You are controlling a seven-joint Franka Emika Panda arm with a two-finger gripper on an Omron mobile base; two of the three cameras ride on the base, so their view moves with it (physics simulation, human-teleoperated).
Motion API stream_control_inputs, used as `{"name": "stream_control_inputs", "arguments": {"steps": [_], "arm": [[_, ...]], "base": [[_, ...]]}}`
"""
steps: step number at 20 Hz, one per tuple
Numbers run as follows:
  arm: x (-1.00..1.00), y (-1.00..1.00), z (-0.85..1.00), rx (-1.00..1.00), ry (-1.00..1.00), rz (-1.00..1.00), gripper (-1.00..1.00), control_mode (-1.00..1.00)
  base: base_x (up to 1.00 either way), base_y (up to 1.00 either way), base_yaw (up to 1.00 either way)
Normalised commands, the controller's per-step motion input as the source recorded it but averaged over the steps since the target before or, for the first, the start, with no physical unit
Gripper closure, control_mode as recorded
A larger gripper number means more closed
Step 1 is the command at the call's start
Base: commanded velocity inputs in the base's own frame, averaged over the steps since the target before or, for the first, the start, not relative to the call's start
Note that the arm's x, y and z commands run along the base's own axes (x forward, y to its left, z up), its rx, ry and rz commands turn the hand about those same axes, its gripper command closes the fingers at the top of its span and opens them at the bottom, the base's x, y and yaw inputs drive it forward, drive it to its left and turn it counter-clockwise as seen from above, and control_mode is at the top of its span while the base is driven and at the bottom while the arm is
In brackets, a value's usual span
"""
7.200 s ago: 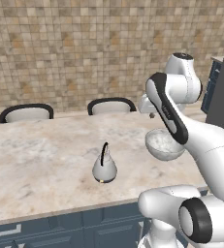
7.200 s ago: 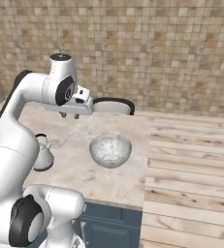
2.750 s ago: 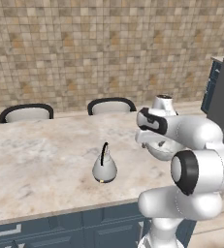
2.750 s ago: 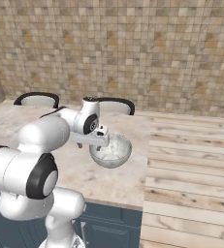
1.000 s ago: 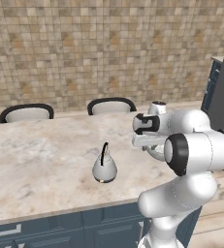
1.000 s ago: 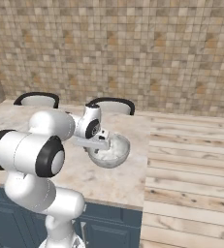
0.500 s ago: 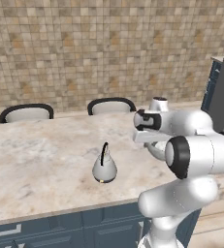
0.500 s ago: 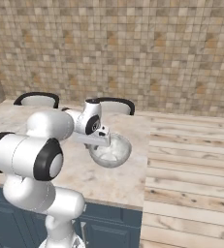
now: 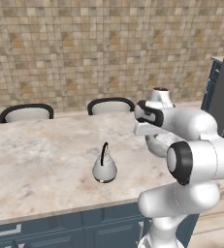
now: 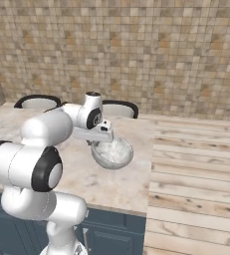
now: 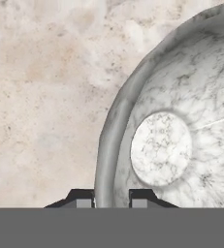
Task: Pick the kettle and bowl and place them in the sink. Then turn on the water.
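Fingers closed tighter astride bowl rim; kettle unmoved.

Tan mosaic-tile wall behind marble counter; two black-rimmed chairs; navy cabinets; plank floor.

This is looking like a home kitchen. A long beige marble-patterned countertop is running across the middle of the left base view, sitting on dark blue cabinet fronts along the bottom. A wall of small tan and brown mosaic tiles is filling the top. Two black-framed chair backs with pale cushions are peeking over the counter's far edge, and pale wooden floor planks are stretching along the right of the right base view.
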Motion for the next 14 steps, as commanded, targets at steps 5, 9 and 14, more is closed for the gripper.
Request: {"name": "stream_control_inputs", "arguments": {"steps": [5,9,14], "arm": [[-0.05,0.00,0.41,-0.05,0.00,0.09,1.00,-1.00],[-0.14,0.00,0.31,-0.07,-0.01,0.12,1.00,-1.00],[-0.18,0.00,0.30,-0.07,-0.04,0.13,1.00,-1.00]], "base": [[0.00,0.00,0.00],[0.00,0.00,0.00],[0.00,0.00,0.00]]}}
